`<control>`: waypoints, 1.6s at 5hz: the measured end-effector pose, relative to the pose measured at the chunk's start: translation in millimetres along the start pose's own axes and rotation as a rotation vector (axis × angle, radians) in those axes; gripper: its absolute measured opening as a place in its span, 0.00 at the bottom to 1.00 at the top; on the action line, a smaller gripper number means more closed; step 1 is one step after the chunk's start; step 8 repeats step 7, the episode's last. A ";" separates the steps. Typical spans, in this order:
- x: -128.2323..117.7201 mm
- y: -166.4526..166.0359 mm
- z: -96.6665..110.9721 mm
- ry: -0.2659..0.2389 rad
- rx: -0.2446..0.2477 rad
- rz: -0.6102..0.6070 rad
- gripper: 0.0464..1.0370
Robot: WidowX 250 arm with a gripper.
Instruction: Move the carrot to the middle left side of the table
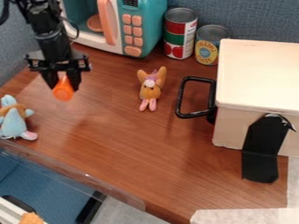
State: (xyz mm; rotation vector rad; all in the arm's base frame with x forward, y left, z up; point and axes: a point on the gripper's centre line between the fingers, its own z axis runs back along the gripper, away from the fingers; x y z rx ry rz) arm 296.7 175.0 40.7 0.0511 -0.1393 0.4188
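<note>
the gripper (63,83) hangs fingers-down over the far left part of the bench (134,153), the arm coming in from the top edge. its two fingers (74,77) stand a little apart, one on the left and one on the right, pinching the carrot (63,92) between them. the carrot's orange body pokes out below the fingertips, tilted slightly, and looks to be up off the bench, though how high is hard to tell.

nearer and to the left, by the bench's edge, lies a blue plush (14,124) with a pink foot, well apart from the carrot. to the right of the carrot, near the middle of the far half, a small orange plush (150,91) lies with its pink feet toward the near side. behind the gripper is a teal microwave (151,24) with an orange handle and buttons. just right of it are two cans (180,37), side by side, the left one taller. on the right sits a pale box (260,74), with a black handle (181,97) on its left side and a black flap (261,148) hanging down its near side.
</note>
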 end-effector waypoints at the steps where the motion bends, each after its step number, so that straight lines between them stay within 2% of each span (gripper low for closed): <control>1: 28.0 -9.1 -15.0 -0.016 0.030 0.015 0.48; 2: 46.9 -12.8 -34.3 -0.020 0.086 0.006 0.48; 3: 52.7 -13.6 -42.0 0.003 0.117 -0.008 0.54; 4: 55.3 -13.2 -37.3 0.012 0.122 0.000 0.85; 5: 58.6 -17.4 -31.0 0.027 0.087 -0.003 0.98; 6: 60.9 -21.7 -20.8 0.028 0.058 -0.040 0.97; 7: 71.9 -26.6 1.5 0.006 0.039 -0.112 0.97; 8: 71.9 -26.6 1.5 0.006 0.039 -0.112 0.97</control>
